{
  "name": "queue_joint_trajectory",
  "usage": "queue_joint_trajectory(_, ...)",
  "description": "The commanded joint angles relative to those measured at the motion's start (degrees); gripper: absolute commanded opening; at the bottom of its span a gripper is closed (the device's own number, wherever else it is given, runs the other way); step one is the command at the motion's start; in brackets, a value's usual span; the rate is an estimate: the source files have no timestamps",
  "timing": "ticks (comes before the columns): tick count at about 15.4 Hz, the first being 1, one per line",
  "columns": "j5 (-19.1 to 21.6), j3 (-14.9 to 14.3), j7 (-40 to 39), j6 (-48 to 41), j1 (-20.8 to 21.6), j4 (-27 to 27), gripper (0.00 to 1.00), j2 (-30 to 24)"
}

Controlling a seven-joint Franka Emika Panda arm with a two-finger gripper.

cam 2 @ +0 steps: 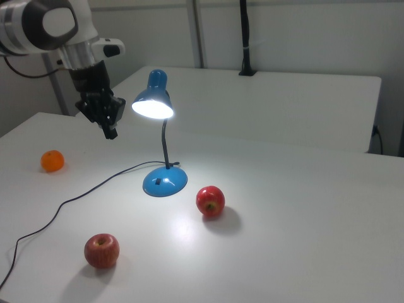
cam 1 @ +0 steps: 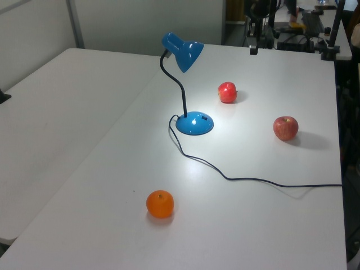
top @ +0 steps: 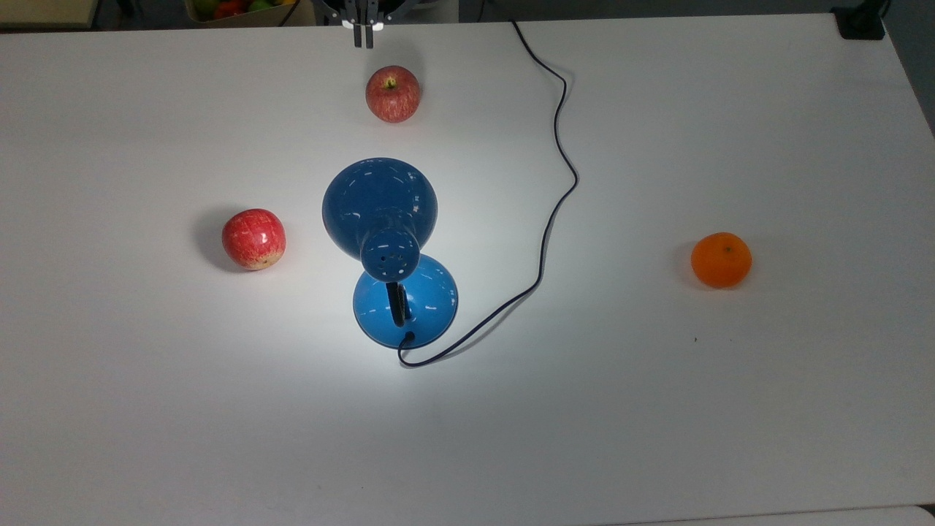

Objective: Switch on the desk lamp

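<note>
The blue desk lamp (top: 380, 201) stands mid-table on its round base (top: 413, 303), with a black neck and a thin black cord (top: 555, 183). Its bulb is lit: the shade's mouth (cam 2: 153, 107) glows in the right view, and a bright pool of light lies on the table around the base (cam 1: 194, 122). My gripper (top: 363, 36) hangs at the top view's upper edge, well away from the lamp, fingers together and holding nothing. The left view has the gripper (cam 1: 254, 50) behind the lamp, and the right view has the gripper (cam 2: 110, 130) to the right view's left of the shade.
Two red apples (top: 393, 93) (top: 253, 239) lie near the lamp, one just below my gripper in the top view. An orange (top: 721, 259) sits at the top view's right. The cord snakes off toward the top view's upper edge. The table (top: 730, 409) is white.
</note>
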Motion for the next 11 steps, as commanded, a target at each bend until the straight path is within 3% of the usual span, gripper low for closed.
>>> queue_joint_trajectory(1,-0.7,-0.7,0.5,-3.7,0.1,2.1,0.71,-0.1)
queue_joint_trajectory(3,-0.7,-0.8,0.5,-3.7,0.0,2.1,0.96,-0.6)
queue_joint_trajectory(4,-0.8,-0.8,0.4,-3.7,-0.1,2.1,0.99,-1.0)
queue_joint_trajectory(11,-0.5,-0.8,0.7,-4.5,-0.2,2.2,1.00,-1.1)
